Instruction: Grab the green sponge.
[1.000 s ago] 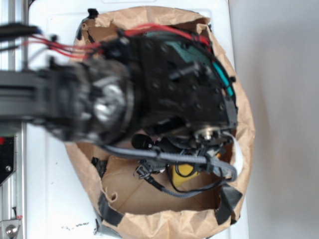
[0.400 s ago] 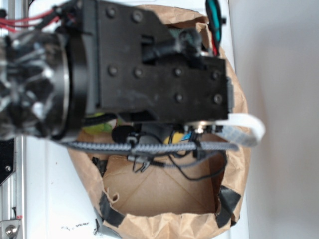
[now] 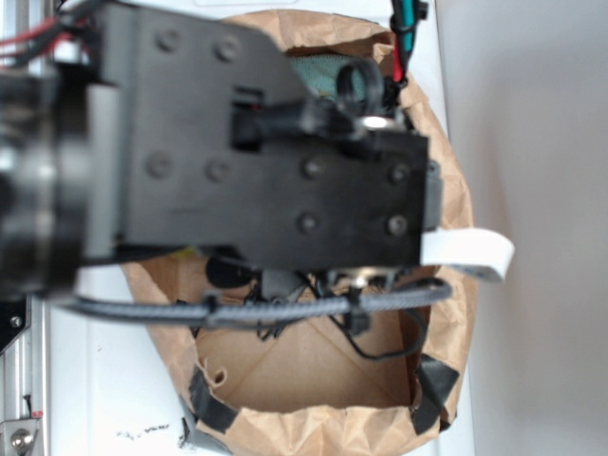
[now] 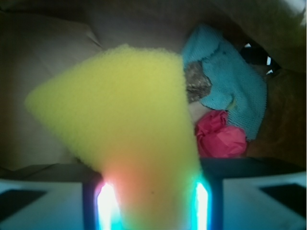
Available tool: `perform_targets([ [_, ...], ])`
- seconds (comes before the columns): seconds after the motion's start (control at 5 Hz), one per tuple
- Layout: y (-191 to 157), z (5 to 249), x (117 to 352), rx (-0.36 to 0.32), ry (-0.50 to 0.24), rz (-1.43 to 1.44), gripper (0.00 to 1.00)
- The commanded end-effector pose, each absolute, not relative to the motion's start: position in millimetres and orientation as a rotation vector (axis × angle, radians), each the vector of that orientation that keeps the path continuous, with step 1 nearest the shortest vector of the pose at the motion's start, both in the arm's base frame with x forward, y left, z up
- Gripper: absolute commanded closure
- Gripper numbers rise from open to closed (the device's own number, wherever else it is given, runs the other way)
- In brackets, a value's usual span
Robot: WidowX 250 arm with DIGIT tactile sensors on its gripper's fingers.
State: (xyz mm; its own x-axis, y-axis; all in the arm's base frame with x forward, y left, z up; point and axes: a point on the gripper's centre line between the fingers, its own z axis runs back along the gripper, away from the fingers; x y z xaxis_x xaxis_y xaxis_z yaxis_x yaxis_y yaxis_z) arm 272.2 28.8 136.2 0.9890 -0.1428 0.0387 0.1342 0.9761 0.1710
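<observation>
In the wrist view the green sponge [image 4: 124, 124], a yellow foam wedge, fills the middle and narrows down between my two fingers. My gripper [image 4: 151, 191] is shut on its lower end, and the glowing pads [image 4: 106, 201] press against both sides of it. The sponge hangs above the floor of the bag. In the exterior view the black arm [image 3: 266, 180] looms large and blurred over the bag, hiding both the fingers and the sponge.
A brown paper bag [image 3: 323, 418] with black-taped corners surrounds the work area. Inside it lie a teal knitted cloth [image 4: 230, 81] and a crumpled pink item [image 4: 220, 134], to the right of the sponge. A grey cable [image 3: 285, 309] crosses the bag.
The arm has risen toward the exterior camera and now covers more of the bag. The yellow sponge seen low in the bag a second ago has left that spot.
</observation>
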Motion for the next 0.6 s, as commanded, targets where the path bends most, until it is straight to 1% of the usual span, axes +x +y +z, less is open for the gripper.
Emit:
perform_targets([
  [0.0,21.7,175.2,272.5,0.091,-0.109,-0.022,1.0],
  [0.2,22.2,180.5,270.4,0.072,-0.119,-0.02,1.0],
  [0.4,21.6,181.5,271.1,0.068,-0.127,-0.04,1.0],
])
